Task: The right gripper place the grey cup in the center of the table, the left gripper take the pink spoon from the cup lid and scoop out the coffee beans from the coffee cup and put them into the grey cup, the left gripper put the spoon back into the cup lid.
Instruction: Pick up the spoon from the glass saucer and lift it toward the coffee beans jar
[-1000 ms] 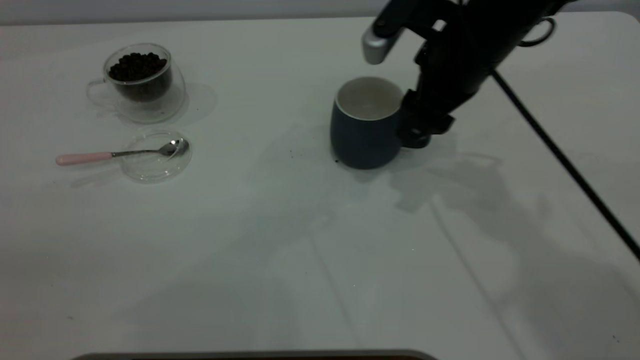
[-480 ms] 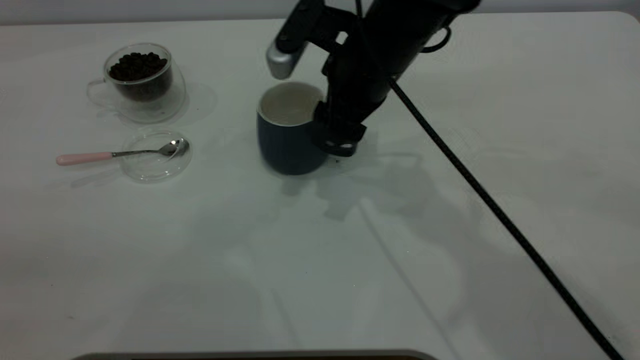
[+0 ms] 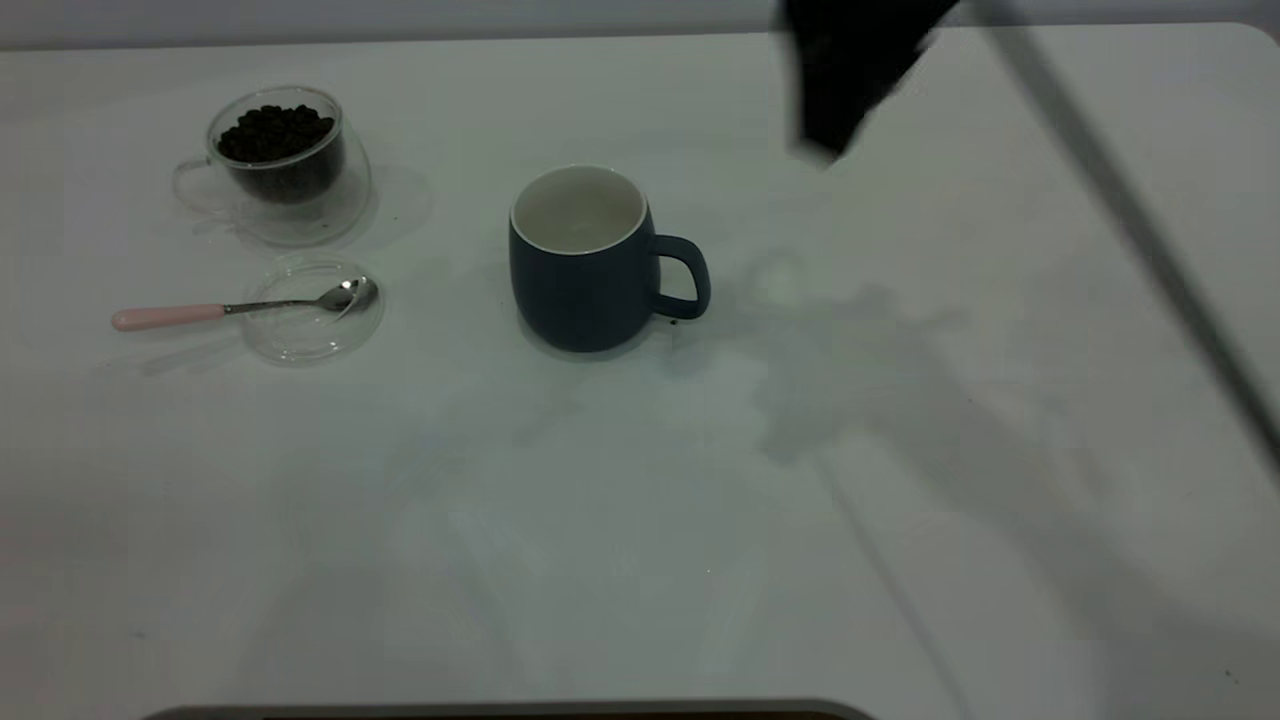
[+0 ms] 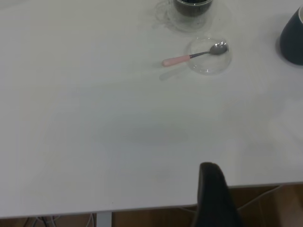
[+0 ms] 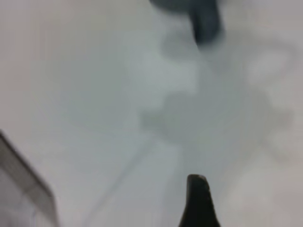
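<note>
The grey cup [image 3: 585,270] stands upright near the table's middle, its handle toward the right arm, with nothing holding it. My right gripper [image 3: 835,90] is raised at the far right, well clear of the cup. At the far left stands the glass coffee cup [image 3: 290,185], filled with coffee beans [image 3: 275,130]. In front of it the pink spoon [image 3: 230,308] lies with its bowl in the cup lid [image 3: 300,345] and its handle pointing outward. The left wrist view shows the spoon [image 4: 191,56], lid [image 4: 210,68] and grey cup [image 4: 293,40] far from my left gripper [image 4: 213,189], which hangs past the table's edge.
The white table [image 3: 640,520] carries only shadows and a few dark specks around the cups. A dark cable [image 3: 1130,220] from the right arm runs over the table's right side. A blurred bit of the grey cup's handle [image 5: 203,19] appears in the right wrist view.
The right gripper carried the grey cup leftward to the table's middle, let go of its handle, then lifted away up and to the right. Spoon, lid and coffee cup stayed put.
</note>
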Robot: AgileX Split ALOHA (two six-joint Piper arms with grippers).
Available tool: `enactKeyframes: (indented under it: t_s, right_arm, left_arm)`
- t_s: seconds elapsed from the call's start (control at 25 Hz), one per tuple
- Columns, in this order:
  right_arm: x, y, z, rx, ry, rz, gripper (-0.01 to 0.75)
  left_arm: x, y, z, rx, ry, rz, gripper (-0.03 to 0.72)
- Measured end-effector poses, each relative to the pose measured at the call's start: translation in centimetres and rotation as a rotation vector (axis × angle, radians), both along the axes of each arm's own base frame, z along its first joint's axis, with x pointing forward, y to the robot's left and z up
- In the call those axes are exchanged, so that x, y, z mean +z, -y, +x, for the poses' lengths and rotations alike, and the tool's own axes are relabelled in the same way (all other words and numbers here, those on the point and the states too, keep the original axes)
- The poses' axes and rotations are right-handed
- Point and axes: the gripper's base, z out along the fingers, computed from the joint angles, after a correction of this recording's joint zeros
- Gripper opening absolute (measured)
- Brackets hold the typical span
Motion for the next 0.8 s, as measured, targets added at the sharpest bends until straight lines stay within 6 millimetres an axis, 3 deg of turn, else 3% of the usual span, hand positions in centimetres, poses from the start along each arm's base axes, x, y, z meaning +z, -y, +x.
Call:
enactKeyframes:
  t_s: [0.2, 0.32, 0.4, 0.6, 0.8]
  right_arm:
    - [8.5, 2.7, -4.2, -0.123, 0.001, -0.006, 0.591]
    - [12.0, 4.2, -7.3, -0.149, 0.028, 0.039, 0.591]
    - [13.4, 5.4, -9.6, -0.171, 0.051, 0.067, 0.591]
    - [14.3, 8.7, -15.8, -0.261, 0.065, 0.115, 0.591]
    - [13.0, 11.0, -20.4, -0.279, 0.06, 0.147, 0.591]
  left_arm:
    - [0.0, 0.0, 0.0, 0.0, 0.0, 0.0, 0.514]
    - [0.0, 0.0, 0.0, 0.0, 0.0, 0.0, 0.514]
    - [0.0, 0.0, 0.0, 0.0, 0.0, 0.0, 0.514]
    - [0.0, 0.0, 0.0, 0.0, 0.0, 0.0, 0.514]
    - [0.0, 0.0, 0.0, 0.0, 0.0, 0.0, 0.514]
